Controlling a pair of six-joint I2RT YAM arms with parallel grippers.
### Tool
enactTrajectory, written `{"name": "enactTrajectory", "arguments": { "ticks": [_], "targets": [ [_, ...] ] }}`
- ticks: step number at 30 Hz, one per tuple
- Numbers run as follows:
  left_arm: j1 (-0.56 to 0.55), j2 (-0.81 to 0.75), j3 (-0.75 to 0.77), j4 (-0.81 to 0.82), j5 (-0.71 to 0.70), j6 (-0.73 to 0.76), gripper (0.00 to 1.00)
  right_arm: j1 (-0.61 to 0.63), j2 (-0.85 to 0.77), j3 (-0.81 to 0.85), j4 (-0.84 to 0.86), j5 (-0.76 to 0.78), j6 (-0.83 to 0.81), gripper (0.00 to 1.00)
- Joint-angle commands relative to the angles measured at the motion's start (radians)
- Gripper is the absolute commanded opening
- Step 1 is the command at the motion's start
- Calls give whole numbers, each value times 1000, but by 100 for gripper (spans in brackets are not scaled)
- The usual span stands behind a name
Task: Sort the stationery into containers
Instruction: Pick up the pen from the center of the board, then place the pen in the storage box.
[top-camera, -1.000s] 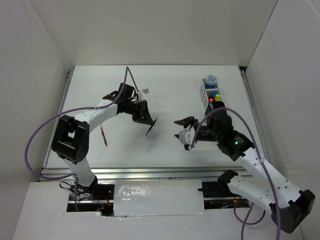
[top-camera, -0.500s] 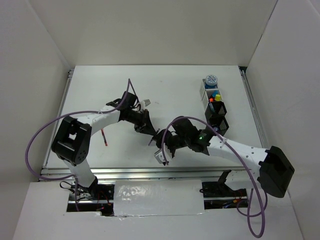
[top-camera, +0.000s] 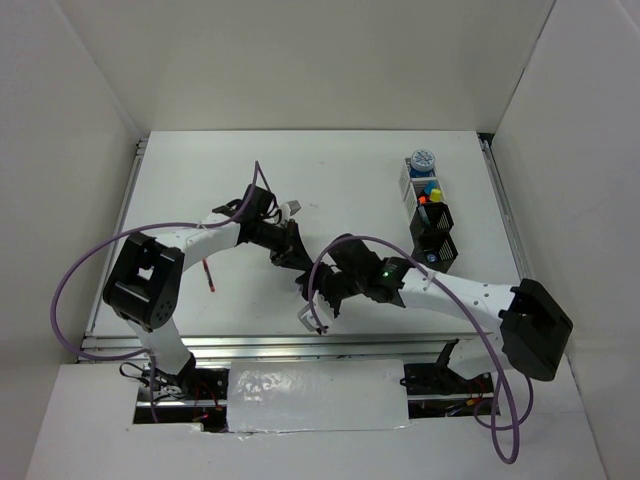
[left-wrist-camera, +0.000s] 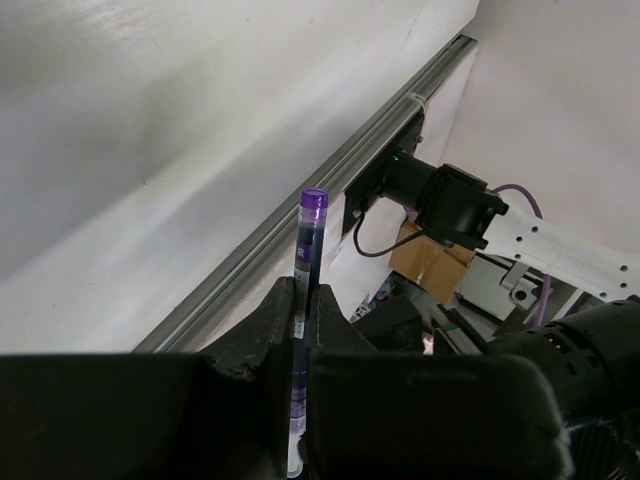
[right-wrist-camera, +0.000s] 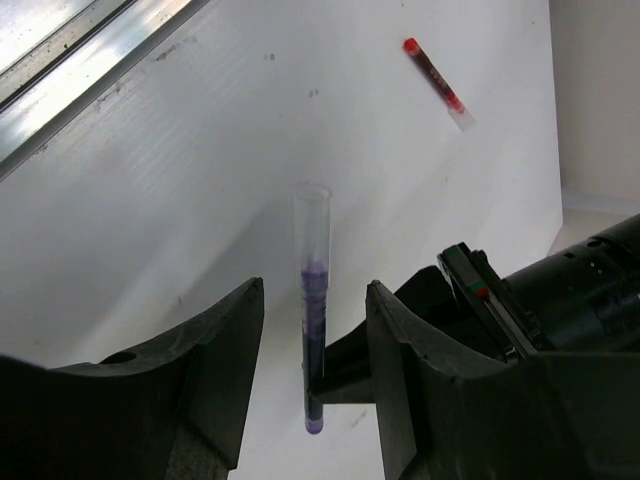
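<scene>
My left gripper (top-camera: 296, 258) (left-wrist-camera: 300, 300) is shut on a thin dark pen with a purple end (left-wrist-camera: 306, 250), holding it above the table near the front middle. My right gripper (top-camera: 322, 292) (right-wrist-camera: 312, 300) is open and straddles the same pen (right-wrist-camera: 314, 330), with a gap on each side of it. The left gripper's fingers (right-wrist-camera: 352, 368) show behind the pen in the right wrist view. A second pen with a red end (top-camera: 208, 272) (right-wrist-camera: 436, 78) lies flat on the table at the left. The containers (top-camera: 432, 222) stand in a row at the right.
The white bin (top-camera: 410, 181) at the far end of the row has a blue-white tape roll (top-camera: 421, 158) at it. Highlighters with coloured caps (top-camera: 431, 194) stand in the following bin. A metal rail (top-camera: 300, 343) runs along the table's front edge.
My right arm swung left from beside the containers to the left gripper's pen, and its jaws narrowed around it. The left gripper carried the pen slightly toward the front.
</scene>
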Motion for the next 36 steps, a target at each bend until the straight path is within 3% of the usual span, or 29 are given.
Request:
{"name": "enactTrajectory", "arguments": {
  "ticks": [1,9,12,13,14,15,16,17,21,23,26,27,30,32,36],
  "targets": [
    [-3,-5,13,26,44,-31,0,15,22,60,-16,-18,-27,51],
    [-6,3,11,39,41,-34,0,39,61,115,-67,-16,-67,33],
    [-4,1,16,46,35,-31,0,44,59,115,-79,-13,-64,21],
    [-3,1,19,52,40,-31,1,42,54,116,-79,-13,-61,13],
    [-1,-2,26,62,43,-31,23,42,53,116,-79,-7,-55,10],
    [-1,-5,35,72,44,-25,38,44,48,118,-65,-3,-7,6],
    [2,-18,49,73,38,-2,77,38,33,120,-62,-1,22,3],
    [5,-28,57,67,23,12,97,32,24,121,-67,-4,68,1],
    [45,-92,88,24,-88,98,99,-30,-98,81,-32,-21,209,0],
    [104,-129,103,12,-157,135,99,-71,-181,35,75,-27,324,0],
    [222,-210,51,59,-220,194,99,-221,-252,24,316,45,812,0],
    [273,-283,21,143,-230,208,99,-338,-255,59,336,59,1055,0],
    [333,-487,-176,321,-308,251,99,-522,-252,113,378,86,1374,0],
    [338,-578,-277,424,-339,300,99,-680,-240,116,413,96,1430,0],
    [350,-579,-267,285,-387,369,99,-893,-208,94,488,96,1544,0]
  ]
}}
